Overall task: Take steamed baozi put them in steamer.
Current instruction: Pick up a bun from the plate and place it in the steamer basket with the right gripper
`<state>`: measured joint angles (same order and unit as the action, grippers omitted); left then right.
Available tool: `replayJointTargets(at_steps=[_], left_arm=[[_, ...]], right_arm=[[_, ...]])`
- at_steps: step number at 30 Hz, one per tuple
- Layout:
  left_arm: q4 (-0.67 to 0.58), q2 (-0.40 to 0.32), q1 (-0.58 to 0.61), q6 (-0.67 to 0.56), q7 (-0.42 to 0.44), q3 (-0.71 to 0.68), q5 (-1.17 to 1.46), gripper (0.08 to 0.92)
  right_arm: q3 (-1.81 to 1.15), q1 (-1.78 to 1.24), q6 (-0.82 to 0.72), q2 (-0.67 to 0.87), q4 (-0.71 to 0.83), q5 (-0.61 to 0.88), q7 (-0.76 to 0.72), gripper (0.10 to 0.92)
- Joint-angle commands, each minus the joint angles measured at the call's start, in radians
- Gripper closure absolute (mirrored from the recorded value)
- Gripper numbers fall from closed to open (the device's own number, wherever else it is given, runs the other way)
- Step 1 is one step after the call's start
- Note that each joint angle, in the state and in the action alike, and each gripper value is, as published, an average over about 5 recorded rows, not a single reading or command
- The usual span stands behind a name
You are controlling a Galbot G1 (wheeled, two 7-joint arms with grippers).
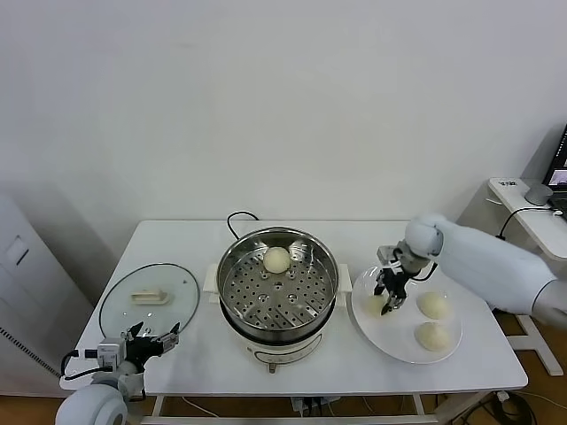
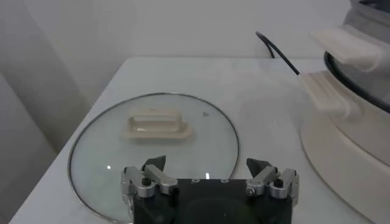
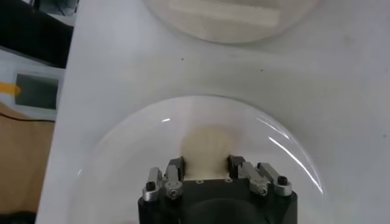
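The steel steamer (image 1: pixel 277 285) stands mid-table with one cream baozi (image 1: pixel 276 259) on its perforated tray. Three more baozi are at the white plate (image 1: pixel 390 341) to its right: one (image 1: pixel 376 304) in my right gripper (image 1: pixel 388 297), two others (image 1: pixel 433 305) (image 1: pixel 432 336) beside it. In the right wrist view the right gripper (image 3: pixel 206 164) is shut on that baozi (image 3: pixel 207 146), fingers pressed to both its sides, already lifting it off the plate (image 3: pixel 122 182). My left gripper (image 2: pixel 209 165) hangs open and idle over the table's front left, near the glass lid.
A glass lid with a cream handle (image 1: pixel 148 297) lies flat at the left of the table. The steamer's black cord (image 1: pixel 236 219) loops behind it. A side desk with a laptop (image 1: pixel 537 197) stands at the far right.
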<state>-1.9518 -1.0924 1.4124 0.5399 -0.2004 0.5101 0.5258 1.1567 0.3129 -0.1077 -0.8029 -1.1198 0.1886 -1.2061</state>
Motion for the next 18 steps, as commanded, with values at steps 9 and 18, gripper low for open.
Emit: replayJointTargets(at_steps=[9, 18], left_arm=[[-0.012, 0.003, 0.002, -0.001, 0.000, -0.003, 0.001, 0.177], [-0.019, 0.003, -0.001, 0.002, -0.002, -0.007, 0.001, 0.177]], right_arm=[[0.347, 0.601, -0.125, -0.031, -0.179, 0.427, -0.054, 0.561], [0.358, 0.655, -0.251, -0.148, -0.213, 0.621, 0.037, 0.559]])
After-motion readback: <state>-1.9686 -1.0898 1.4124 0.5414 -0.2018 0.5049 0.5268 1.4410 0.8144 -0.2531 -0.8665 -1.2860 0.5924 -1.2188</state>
